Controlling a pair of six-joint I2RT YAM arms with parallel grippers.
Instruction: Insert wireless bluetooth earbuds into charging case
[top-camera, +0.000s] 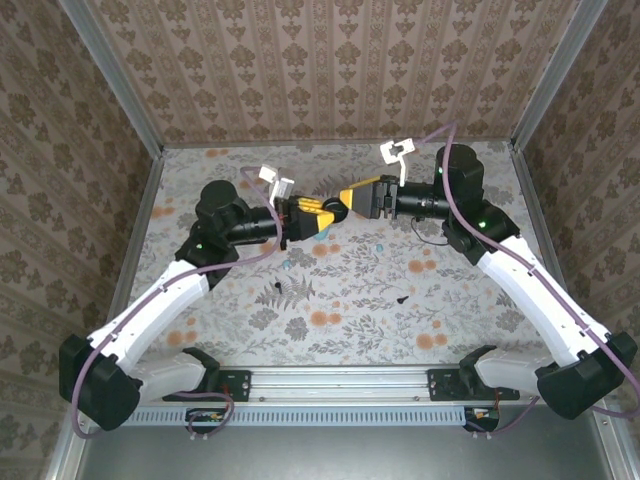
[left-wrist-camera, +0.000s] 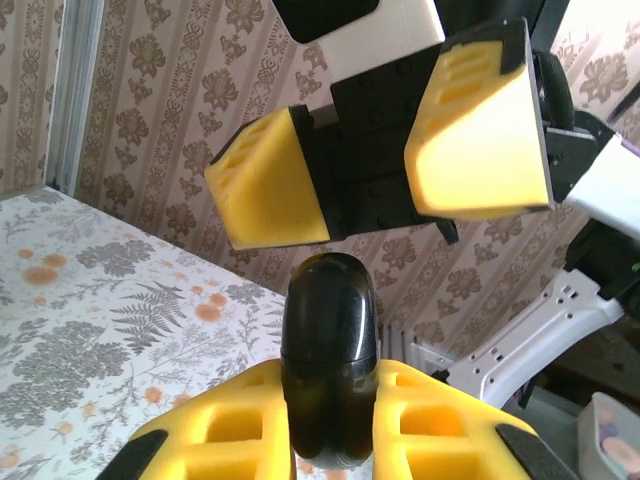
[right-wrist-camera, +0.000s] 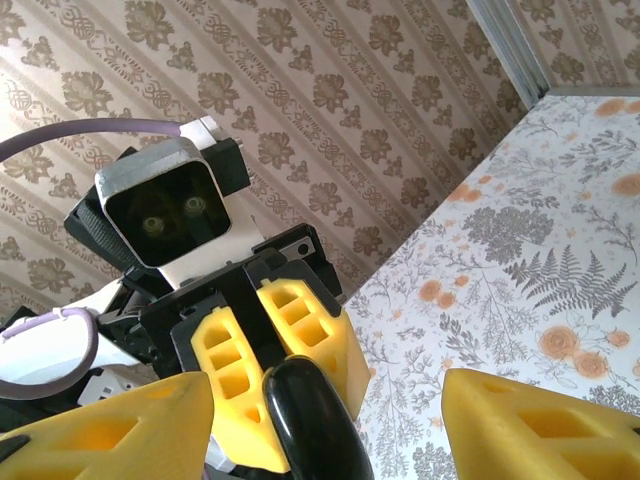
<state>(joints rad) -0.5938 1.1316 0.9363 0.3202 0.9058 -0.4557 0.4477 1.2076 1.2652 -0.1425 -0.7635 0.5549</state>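
While my left end effector (left-wrist-camera: 335, 412) grasps the case (left-wrist-camera: 330, 335), its long axis points into my released right end effector (left-wrist-camera: 372, 165).

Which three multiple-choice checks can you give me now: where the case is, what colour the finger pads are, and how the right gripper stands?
1. Where is the black case?
A. Lying on the table
B. Held in the left gripper, off the table
C. Clamped in the right gripper

2. What colour are the gripper fingers?
A. Yellow
B. Blue
C. White

3. How does the right gripper stand?
A. Shut on the case
B. Shut on nothing
C. Open

Key:
1. B, the left wrist view shows the case wedged between that gripper's own fingers.
2. A, both wrist views show yellow pads.
3. C, its two fingers stand wide apart in front of the case.
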